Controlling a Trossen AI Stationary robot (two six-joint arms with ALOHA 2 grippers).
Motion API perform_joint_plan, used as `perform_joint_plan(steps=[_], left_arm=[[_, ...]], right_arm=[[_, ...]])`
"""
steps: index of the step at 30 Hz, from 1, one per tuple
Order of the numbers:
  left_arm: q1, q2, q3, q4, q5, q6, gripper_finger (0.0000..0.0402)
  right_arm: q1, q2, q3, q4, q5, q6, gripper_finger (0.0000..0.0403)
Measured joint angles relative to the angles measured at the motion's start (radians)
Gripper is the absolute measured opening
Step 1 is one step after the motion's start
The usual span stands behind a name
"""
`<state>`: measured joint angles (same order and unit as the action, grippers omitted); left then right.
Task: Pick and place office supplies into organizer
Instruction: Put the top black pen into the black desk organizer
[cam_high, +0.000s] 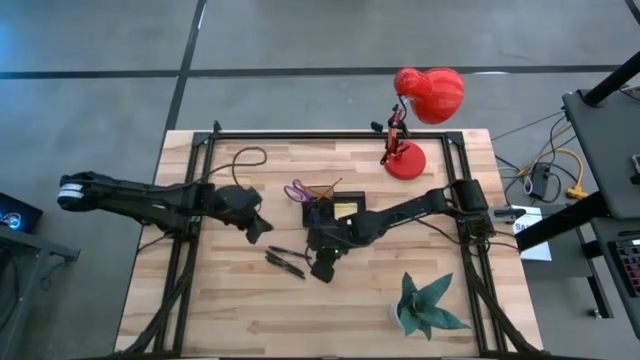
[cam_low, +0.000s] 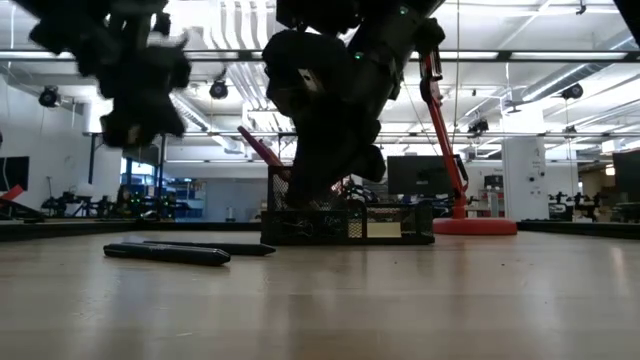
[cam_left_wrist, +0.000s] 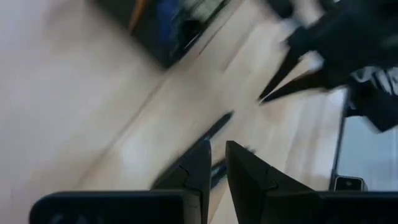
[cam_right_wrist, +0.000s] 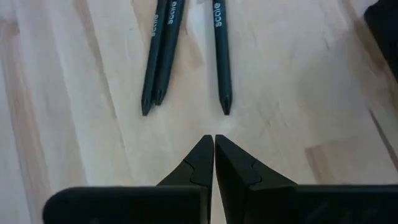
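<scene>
The black organizer (cam_high: 335, 212) stands mid-table. Purple-handled scissors (cam_high: 297, 190) lean out of its left end, and a yellow pad (cam_high: 346, 210) shows inside it. Three dark pens (cam_high: 285, 260) lie flat on the wood in front of it, seen also in the low view (cam_low: 165, 252) and the right wrist view (cam_right_wrist: 163, 50). My right gripper (cam_right_wrist: 213, 142) hovers shut just right of the pens' tips (cam_high: 322, 268), touching nothing. My left gripper (cam_high: 260, 228) hangs raised left of the organizer. Its fingers (cam_left_wrist: 217, 152) are a narrow gap apart and hold nothing.
A red desk lamp (cam_high: 425, 100) stands by the far edge with its base (cam_high: 405, 160) on the table. A green paper plant (cam_high: 425, 308) sits at the near right. A dark cable loop (cam_high: 245, 158) lies far left. Bare wood spreads along the near edge.
</scene>
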<state>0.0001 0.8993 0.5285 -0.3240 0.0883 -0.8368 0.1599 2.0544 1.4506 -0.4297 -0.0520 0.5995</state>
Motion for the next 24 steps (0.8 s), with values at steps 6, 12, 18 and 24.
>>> perform_joint_plan(steps=[6,12,18,24], left_arm=[[-0.004,-0.045,-0.135,0.061,0.026,-0.099,0.0034],[-0.004,-0.081,-0.193,0.207,0.026,0.015,0.0034],[-0.005,-0.058,-0.195,0.203,0.059,0.062,0.0034],[-0.005,0.016,-0.195,0.201,0.084,0.059,0.0034]], right_arm=[[-0.004,0.0,0.0,0.039,0.005,-0.017,0.0009],[0.016,0.031,0.0,0.073,0.054,-0.203,0.0009],[0.027,0.034,0.0,0.066,0.097,-0.245,0.0009],[0.025,0.04,0.002,0.073,0.101,-0.262,0.0009]])
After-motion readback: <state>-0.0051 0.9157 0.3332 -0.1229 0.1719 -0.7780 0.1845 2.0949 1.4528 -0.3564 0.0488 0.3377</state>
